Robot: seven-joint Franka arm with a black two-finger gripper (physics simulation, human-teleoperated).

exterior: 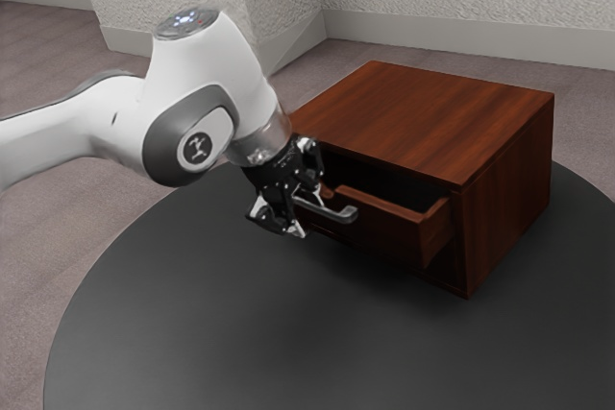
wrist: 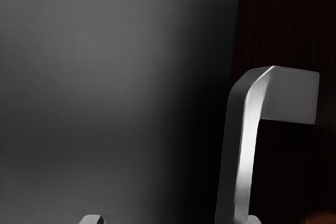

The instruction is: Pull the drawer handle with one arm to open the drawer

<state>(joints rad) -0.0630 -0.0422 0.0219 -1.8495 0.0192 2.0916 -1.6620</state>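
my black two-finger gripper [exterior: 284, 221] is spread wide, the grey metal bar handle [exterior: 336, 213] resting against one finger (not clamped). the dark wooden drawer [exterior: 394, 226] juts partway out of its cabinet [exterior: 432, 112], so more pulling probably remains.

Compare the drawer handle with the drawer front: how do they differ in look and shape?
The drawer handle is grey metal; the drawer front is dark reddish wood. The drawer handle is a slim bar with a bent end; the drawer front is a broad flat panel. Both stand forward of the cabinet, part of the way out.
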